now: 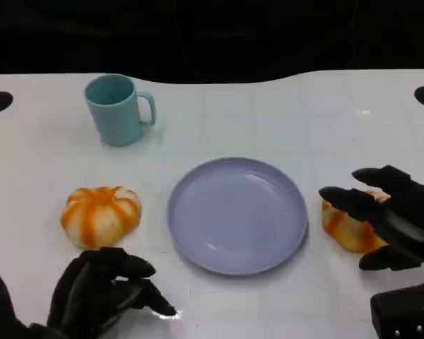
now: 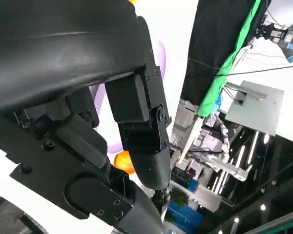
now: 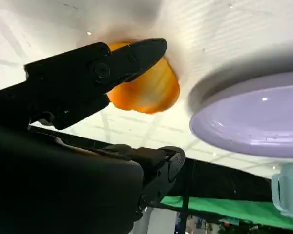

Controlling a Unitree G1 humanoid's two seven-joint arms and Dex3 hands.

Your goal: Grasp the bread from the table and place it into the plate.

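Head view showed the white counter [image 1: 283, 113] carrying, largest first, one lavender plate [image 1: 237, 214] at centre, two orange-and-white striped breads, and one teal mug [image 1: 119, 109] at the far left. Count: plate 1, breads 2, mug 1, hands 2.

One bread [image 1: 99, 215] lay left of the plate, apart from it, just beyond the left hand [image 1: 102, 293]. That hand hung above the counter with fingers curled in and nothing visibly in them. The other bread [image 1: 350, 226] lay just right of the plate's rim, partly covered by the right hand [image 1: 392, 219].

Right hand: fingers [image 1: 346, 201] spread over the bread; the right wrist view showed one finger [image 3: 136, 56] across the bread [image 3: 149, 90] and another below it, a gap apparently left. Not yet clamped, as judged.

Step in hand, judged: closing on the right bread. To do it well, fingers should bracket the loaf's widest part and close gently, as it looks soft. Lift clear of the rim before moving over the plate; the rim sits near, so a low drag could nudge it.
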